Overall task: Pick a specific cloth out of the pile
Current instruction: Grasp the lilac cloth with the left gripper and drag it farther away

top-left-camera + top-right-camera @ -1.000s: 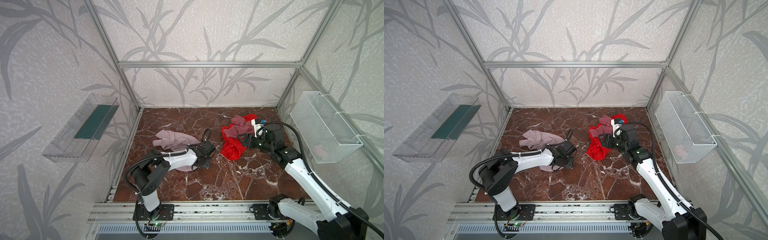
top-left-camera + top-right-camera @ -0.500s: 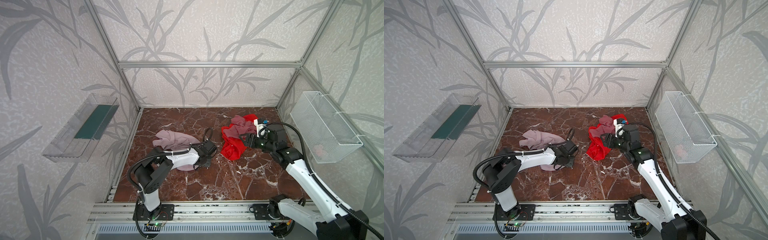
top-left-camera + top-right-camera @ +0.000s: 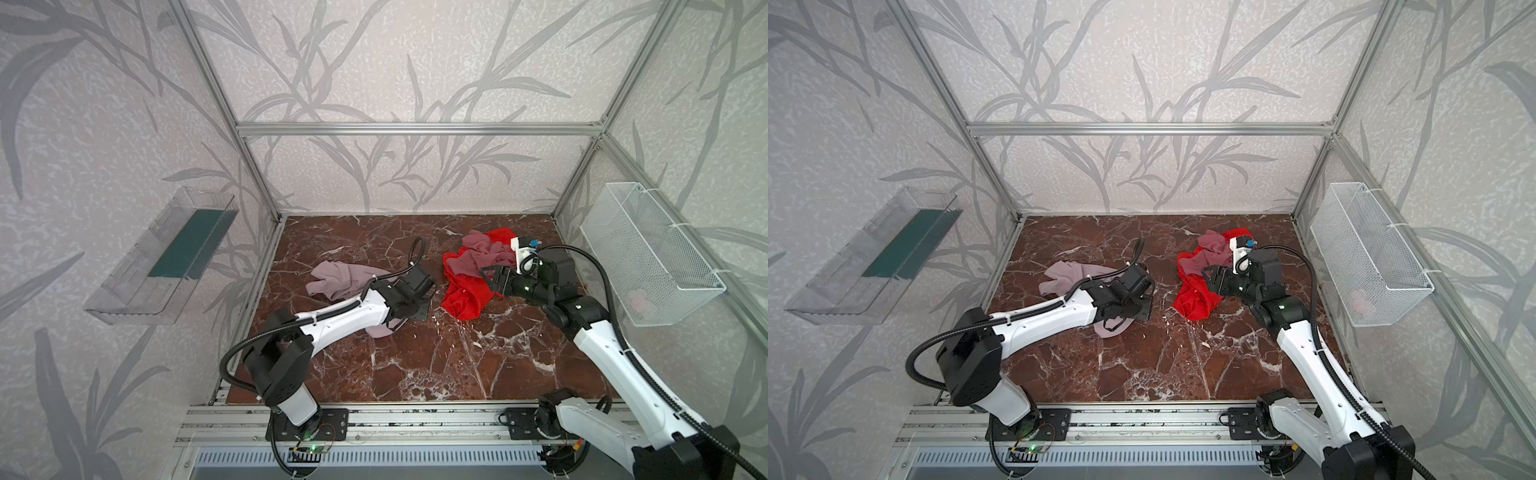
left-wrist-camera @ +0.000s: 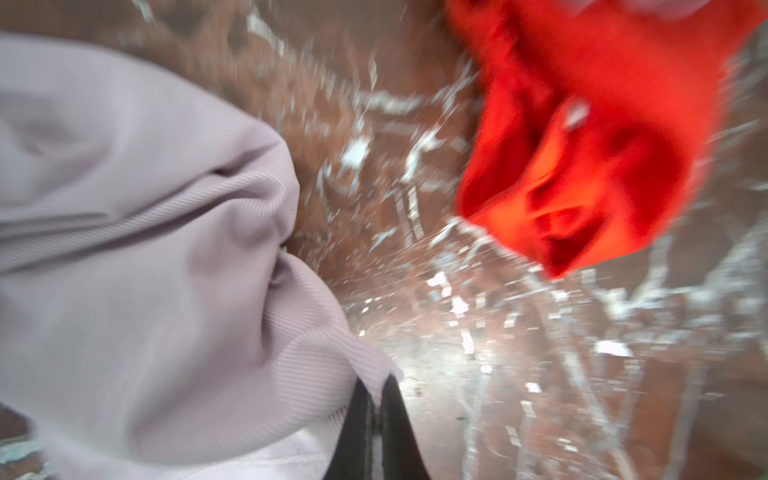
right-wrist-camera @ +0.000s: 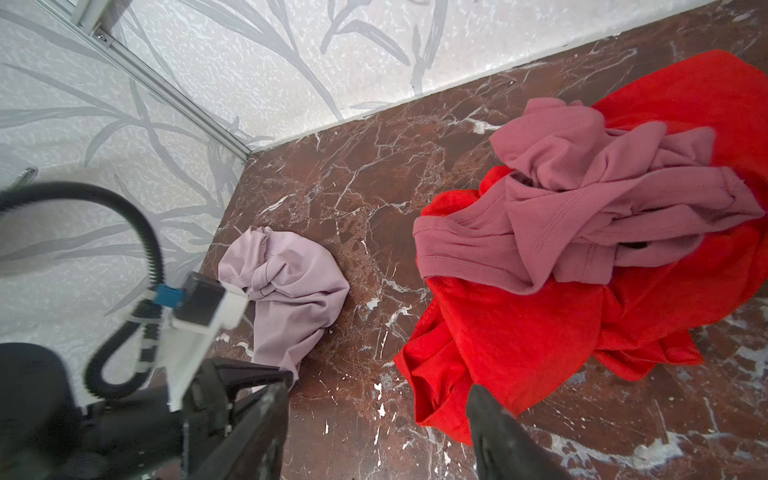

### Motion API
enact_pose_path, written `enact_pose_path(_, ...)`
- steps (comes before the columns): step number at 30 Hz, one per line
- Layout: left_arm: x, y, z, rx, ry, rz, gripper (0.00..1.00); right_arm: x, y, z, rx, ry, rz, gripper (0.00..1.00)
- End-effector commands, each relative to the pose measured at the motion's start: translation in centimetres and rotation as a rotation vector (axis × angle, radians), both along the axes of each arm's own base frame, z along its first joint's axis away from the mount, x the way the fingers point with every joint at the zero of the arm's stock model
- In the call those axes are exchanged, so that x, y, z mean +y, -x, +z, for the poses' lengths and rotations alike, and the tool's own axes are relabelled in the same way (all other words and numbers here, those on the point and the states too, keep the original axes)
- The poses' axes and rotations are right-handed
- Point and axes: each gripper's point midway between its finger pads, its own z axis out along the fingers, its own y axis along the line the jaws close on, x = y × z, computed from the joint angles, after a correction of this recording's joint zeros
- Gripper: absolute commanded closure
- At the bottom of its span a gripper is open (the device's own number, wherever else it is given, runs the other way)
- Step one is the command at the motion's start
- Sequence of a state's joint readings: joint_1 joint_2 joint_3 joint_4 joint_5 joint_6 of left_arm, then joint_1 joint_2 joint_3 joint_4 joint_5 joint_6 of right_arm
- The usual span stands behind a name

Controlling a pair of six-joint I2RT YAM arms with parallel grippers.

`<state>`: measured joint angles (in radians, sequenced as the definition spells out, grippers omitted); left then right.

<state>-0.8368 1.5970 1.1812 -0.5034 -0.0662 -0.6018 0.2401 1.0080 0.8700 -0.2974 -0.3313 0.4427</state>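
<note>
While the left gripper [image 4: 376,395] clamps the cloth [image 4: 145,249], lift slowly toward 9 o'clock, away from the pile [image 3: 465,291]; right gripper [image 5: 378,390] spread, empty.

The dark red marble table [image 3: 415,365] carried two lots of fabric, well apart. Over on its left half lay the pale lilac cloth [image 3: 336,276], crumpled. Towards the back right sat the pile [image 3: 465,278]: a bright red cloth [image 3: 461,299] sprawled on the marble, a dusty-rose cloth [image 3: 478,257] bunched on top of it.
</note>
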Motion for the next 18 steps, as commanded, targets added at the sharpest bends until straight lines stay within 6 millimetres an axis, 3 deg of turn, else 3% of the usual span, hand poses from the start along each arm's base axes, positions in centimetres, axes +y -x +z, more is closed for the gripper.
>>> enact_pose_path(1,-0.5,0.5,3.3,-0.020,0.054,-0.024,1.00,0.0,0.2,1.0,-0.031,-0.025,0.003,0.32)
enact_pose_path(9,-1.1,0.8,9.6,-0.098,0.199,-0.044,1.00,0.1,0.6,1.5,-0.036,-0.040,0.010,0.32)
enact_pose_path(18,3.5,-0.2,13.8,-0.203,0.270,0.071,1.00,0.2,0.7,1.8,-0.037,-0.052,0.012,0.32)
